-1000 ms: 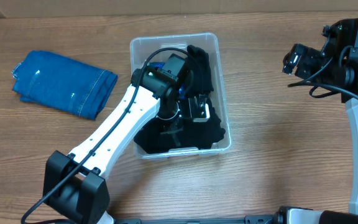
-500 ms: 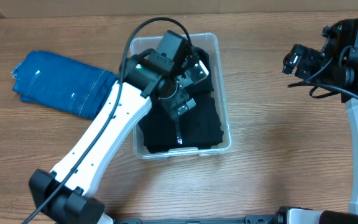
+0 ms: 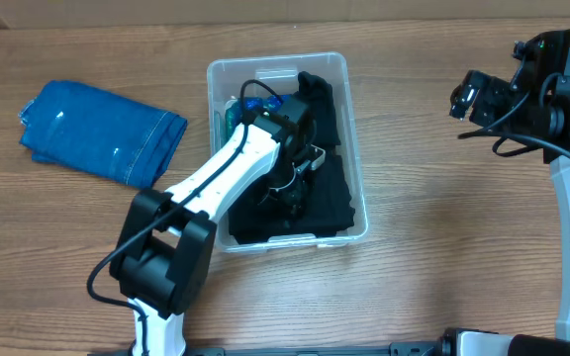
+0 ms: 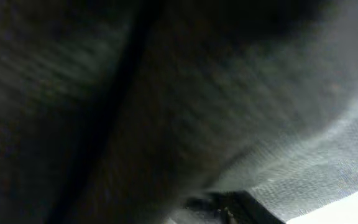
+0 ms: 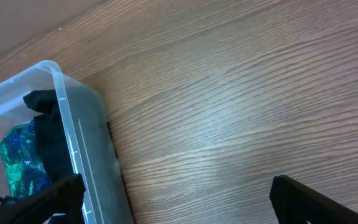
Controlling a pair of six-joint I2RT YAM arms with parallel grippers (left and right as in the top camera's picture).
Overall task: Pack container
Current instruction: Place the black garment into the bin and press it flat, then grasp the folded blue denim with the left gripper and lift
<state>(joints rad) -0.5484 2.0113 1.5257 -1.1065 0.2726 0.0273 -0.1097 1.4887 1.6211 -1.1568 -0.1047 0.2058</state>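
The clear plastic container [image 3: 356, 148] stands at mid table with a black garment [image 3: 330, 203] filling it and a blue-green item [image 3: 234, 111] at its back left. My left gripper [image 3: 295, 180] is down inside the container, pressed into the black garment; its wrist view shows only dark blurred fabric [image 4: 104, 112], so its jaws cannot be read. My right gripper [image 5: 173, 196] is open and empty, held above bare table to the right of the container [image 5: 82, 143].
A folded blue denim garment [image 3: 102, 133] lies on the wooden table at the far left. The right arm's base [image 3: 562, 89] sits at the front edge, right of centre.
My left gripper swung up toward the container's back, then came back down into the black garment. The right arm has not moved.
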